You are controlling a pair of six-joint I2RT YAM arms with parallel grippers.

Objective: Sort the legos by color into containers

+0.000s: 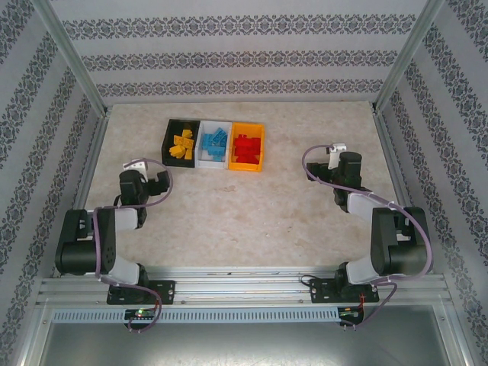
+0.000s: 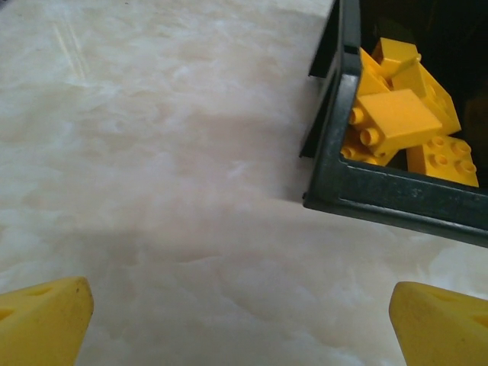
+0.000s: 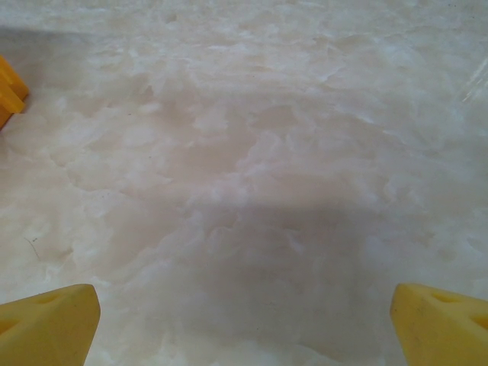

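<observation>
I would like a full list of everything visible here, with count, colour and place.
Black bin: one, black, left end of row.
White bin: one, white, middle of row.
Orange bin: one, orange, right end of row.
Yellow bricks: several, yellow, in black bin.
Blue bricks: several, light blue, in white bin.
Red bricks: several, red, in orange bin.
Table: one, pale marbled, beneath all.
Left arm, right arm: black and grey, near edge.
Left pincer: one, yellow tips, open, near black bin.
Right pincer: one, yellow tips, open, over bare table.
</observation>
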